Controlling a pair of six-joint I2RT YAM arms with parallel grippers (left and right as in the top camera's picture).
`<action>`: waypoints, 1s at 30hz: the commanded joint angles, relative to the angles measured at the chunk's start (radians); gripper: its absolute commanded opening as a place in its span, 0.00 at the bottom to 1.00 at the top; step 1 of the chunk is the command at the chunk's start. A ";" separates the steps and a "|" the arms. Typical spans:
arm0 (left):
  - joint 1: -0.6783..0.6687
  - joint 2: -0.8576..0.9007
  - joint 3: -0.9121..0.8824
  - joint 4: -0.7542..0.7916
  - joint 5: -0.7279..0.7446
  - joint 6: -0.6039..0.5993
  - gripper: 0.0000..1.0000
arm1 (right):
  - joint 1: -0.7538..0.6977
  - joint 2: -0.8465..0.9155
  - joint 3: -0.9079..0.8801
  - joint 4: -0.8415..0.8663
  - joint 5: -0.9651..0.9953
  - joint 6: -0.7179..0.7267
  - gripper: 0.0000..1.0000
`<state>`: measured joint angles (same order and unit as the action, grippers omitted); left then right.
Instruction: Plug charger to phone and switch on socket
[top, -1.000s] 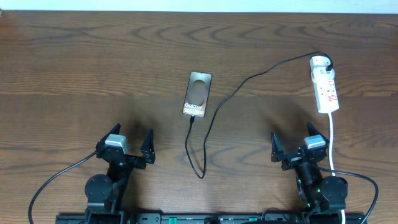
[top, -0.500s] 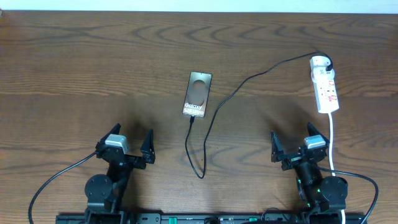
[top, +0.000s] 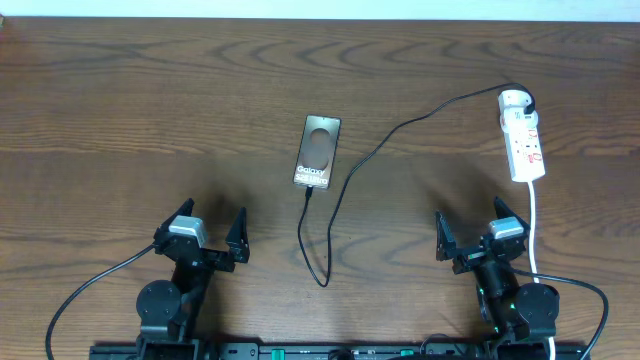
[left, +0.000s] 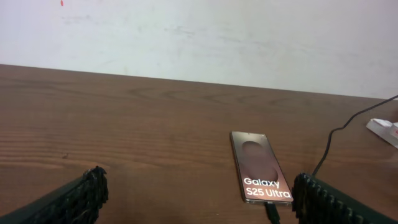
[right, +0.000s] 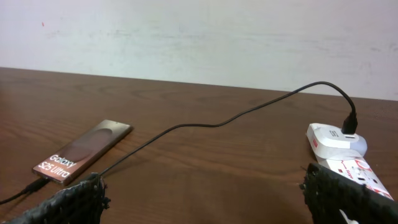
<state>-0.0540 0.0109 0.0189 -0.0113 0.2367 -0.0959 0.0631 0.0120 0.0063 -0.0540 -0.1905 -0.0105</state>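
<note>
The dark wood table (top: 120, 90) carries everything here, and in the wrist views it runs back to a plain white wall (left: 199, 37).

Both arms sit at the near edge. The left gripper (top: 210, 222) is spread wide. Its 2 fingers (left: 81, 198) frame only bare wood, and it isn't touching any of the task stuff. Same deal on the right gripper (top: 472, 222): jaws far apart, 2 fingers (right: 345, 199) holding nothing.

The socket (top: 523, 140) lies on the far right, lengthwise away from the robot and well ahead of the right gripper. Its rounded far end has a black plug (top: 527, 100) in it. A white cord (top: 533, 210) trails from its near end back past the right gripper. Whether it's switched on, I can't tell.

The phone (top: 317, 152) lies flat and face up around the middle of the table, Galaxy lettering at its near end, well apart from the socket and from both grippers.

The charger (top: 398, 126) is a thin black cable. It runs left from that plug, curves down past the phone's right side, loops toward the near edge and comes back up. Its connector tip (top: 309, 193) sits right against the phone's near short edge. It's too small to say if it's fully seated.
</note>
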 joint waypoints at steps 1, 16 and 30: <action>0.005 -0.006 -0.015 -0.040 0.012 0.010 0.96 | 0.004 -0.009 -0.001 -0.003 -0.003 0.010 0.99; 0.005 -0.006 -0.015 -0.040 0.012 0.010 0.96 | 0.005 -0.010 -0.001 -0.003 -0.003 0.010 0.99; 0.005 -0.006 -0.015 -0.040 0.012 0.010 0.96 | 0.017 -0.010 -0.001 -0.003 -0.003 0.010 0.99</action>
<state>-0.0540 0.0109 0.0189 -0.0113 0.2367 -0.0963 0.0723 0.0120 0.0063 -0.0540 -0.1905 -0.0105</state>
